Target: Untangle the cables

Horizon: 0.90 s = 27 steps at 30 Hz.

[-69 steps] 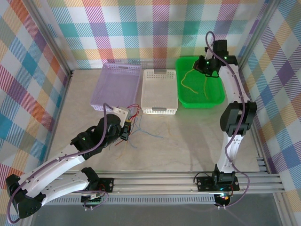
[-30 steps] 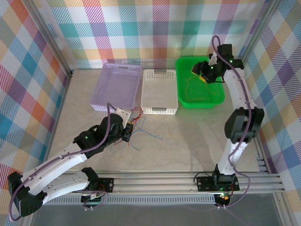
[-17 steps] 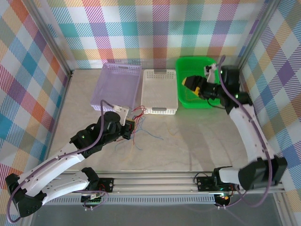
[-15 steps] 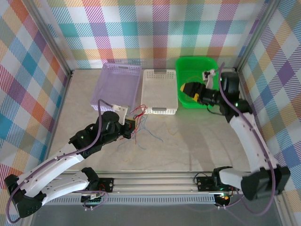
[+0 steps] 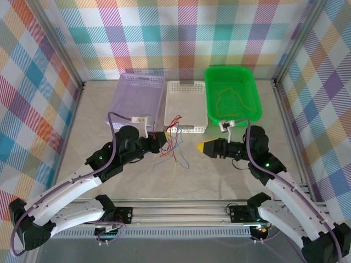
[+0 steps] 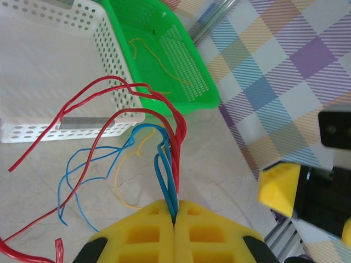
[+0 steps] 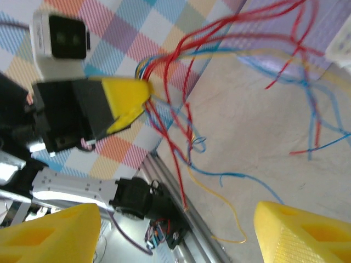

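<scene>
Left jaws clench the cables (image 6: 173, 194), their loose ends hanging out; right jaws gape empty, partly cropped.

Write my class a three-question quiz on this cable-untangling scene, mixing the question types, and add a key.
1. True or false: the left gripper is shut on a bundle of cables.
2. What lies in the green basket? A. a yellow cable B. a red cable C. nothing
3. Fill the gap: the right gripper faces the bundle with its jaws ____.
Key: 1 true; 2 A; 3 open.
</scene>
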### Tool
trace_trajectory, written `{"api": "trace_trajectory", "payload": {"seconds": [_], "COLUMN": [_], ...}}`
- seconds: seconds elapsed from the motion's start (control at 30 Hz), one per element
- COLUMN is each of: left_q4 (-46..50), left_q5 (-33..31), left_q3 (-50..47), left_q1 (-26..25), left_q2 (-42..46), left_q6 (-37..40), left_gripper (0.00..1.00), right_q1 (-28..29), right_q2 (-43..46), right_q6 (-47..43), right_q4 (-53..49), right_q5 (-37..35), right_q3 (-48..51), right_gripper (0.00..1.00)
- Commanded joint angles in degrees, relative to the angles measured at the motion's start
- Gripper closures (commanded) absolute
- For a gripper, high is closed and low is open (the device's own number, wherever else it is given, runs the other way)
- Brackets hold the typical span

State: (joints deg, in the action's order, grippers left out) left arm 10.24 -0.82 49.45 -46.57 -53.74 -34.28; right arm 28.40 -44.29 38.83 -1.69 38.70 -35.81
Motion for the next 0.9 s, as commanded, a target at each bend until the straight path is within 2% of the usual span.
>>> {"api": "trace_trajectory", "payload": {"seconds": [0.0,0.17,0.33,0.6,0.87], "left_q4": [-5.0,-6.4,-8.0,-9.0,-9.3], "left_q5": [0.7,-0.9,-2.3,-3.6,-4.1], "left_q3": [-1.0,-0.8,-0.8,-1.2,-1.1], "left_q1": [0.4,0.0,-0.6,-0.9,-1.5], "left_q2": [-0.5,-1.9,-2.6,-2.6,-2.9], "left_q6": [-3.8,-5.8,-8.3,-10.9,-11.4], "left_gripper": [1.0,1.0,1.0,1.0,1.0], "right_q1": [4.7,11.2,13.2,15.8,19.6], "right_q2": [0.2,-4.4,-8.4,-11.2,-17.2], "right_q6": [-0.5,-3.5,-5.8,-9.1,-9.8], "right_q4": [7.2,8.1,9.4,12.4,16.1], "right_q5": [-3.2,-8.0,-10.9,-17.0,-19.6], "right_q3": [2.2,2.7,3.9,8.4,7.9], "right_gripper": [0.28,0.34,0.4,0.4,0.41]}}
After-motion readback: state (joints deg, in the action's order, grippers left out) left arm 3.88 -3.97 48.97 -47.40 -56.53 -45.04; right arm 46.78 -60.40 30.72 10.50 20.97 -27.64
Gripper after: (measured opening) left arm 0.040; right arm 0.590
